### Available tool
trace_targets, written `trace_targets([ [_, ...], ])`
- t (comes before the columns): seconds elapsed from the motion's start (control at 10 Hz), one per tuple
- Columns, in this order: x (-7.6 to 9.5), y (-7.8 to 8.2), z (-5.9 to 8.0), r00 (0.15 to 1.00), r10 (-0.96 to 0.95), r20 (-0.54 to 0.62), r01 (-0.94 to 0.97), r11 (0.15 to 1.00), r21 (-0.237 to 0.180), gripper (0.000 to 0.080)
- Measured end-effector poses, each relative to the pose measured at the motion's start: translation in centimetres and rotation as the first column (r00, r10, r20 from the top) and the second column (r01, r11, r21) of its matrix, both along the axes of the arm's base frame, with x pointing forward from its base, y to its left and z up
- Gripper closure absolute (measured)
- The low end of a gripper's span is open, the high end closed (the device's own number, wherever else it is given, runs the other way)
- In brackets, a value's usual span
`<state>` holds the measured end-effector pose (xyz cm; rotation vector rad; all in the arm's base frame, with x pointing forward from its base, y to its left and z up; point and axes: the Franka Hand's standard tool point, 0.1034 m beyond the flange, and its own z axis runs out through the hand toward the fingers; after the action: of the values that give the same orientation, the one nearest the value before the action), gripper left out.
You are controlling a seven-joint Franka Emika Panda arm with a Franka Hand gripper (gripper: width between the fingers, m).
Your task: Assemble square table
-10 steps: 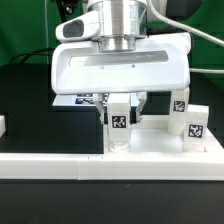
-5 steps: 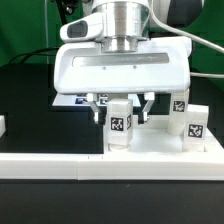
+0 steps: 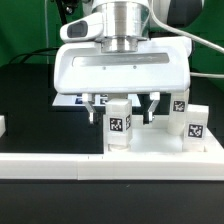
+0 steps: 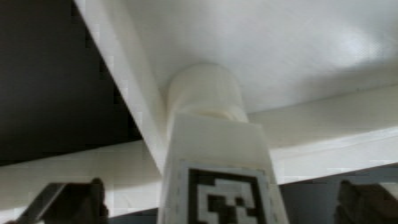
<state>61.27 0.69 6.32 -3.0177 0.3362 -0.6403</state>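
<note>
We see the leg post (image 3: 118, 126) standing upright on the square table (image 3: 160, 147) near its front edge, our gripper (image 3: 120, 107) spread wide around it and released, so next we judge lifting clear to fetch another leg.

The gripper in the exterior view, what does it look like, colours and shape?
The gripper has a wide, white, rounded-rectangular body with a pale grey recessed band across its front. A silvery metal cylinder joins it to the wrist on top. Two short grey fingers hang beneath. Black parts of the arm show behind. Small markings and a white cable can be made out on it.
</note>
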Motion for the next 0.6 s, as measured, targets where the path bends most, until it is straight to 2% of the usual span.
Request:
trace_targets([
  [0.6, 0.0, 0.0, 0.0, 1.0, 0.0, 0.0, 0.0, 1.0, 0.0, 0.0151],
])
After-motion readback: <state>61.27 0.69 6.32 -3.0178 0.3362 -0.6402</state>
